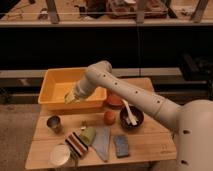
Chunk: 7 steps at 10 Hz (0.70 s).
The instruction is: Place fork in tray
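Room: dim; a dark railed counter is seen at 12 o'clock, cut off by the top edge.
Bench (155, 142): pale wooden slats.
Arm (135, 95): white, laid across from 4 o'clock, masking the tray's right end.
Tray (52, 85): yellow, at 11 o'clock on the bench.
Pincer (70, 97): held low at the tray's front wall; its state cannot be told.
Dark bowl (137, 120) with white utensil (129, 114): at 3 o'clock.
Red dish (115, 100), orange ball (110, 117), metal cup (54, 123), striped cloth (76, 142), blue sponge (121, 146): spread from centre toward 6 o'clock.
Fork: too small and dark to be made out.
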Each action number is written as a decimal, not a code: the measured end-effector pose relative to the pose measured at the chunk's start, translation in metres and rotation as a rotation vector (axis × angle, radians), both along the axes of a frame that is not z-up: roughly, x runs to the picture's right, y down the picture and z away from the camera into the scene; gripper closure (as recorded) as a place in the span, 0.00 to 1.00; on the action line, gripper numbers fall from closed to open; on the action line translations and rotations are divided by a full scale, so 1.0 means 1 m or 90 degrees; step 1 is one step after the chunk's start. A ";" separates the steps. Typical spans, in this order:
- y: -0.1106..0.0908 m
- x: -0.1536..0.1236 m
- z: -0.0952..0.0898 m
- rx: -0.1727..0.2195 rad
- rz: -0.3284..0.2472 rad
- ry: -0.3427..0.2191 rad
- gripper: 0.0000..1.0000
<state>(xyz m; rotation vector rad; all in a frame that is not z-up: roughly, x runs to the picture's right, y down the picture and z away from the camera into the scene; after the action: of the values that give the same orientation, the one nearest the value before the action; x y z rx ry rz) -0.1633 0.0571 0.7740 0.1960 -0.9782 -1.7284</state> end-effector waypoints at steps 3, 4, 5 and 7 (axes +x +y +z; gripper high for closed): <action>0.044 0.014 0.022 -0.068 0.007 -0.017 0.42; 0.054 0.014 0.026 -0.082 0.008 -0.020 0.42; 0.062 0.014 0.027 -0.092 0.008 -0.024 0.42; 0.072 0.016 0.029 -0.103 0.011 -0.025 0.42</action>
<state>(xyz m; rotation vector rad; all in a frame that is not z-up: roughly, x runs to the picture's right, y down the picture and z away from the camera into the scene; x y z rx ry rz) -0.1472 0.1292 0.8027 0.1326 -1.1366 -1.6257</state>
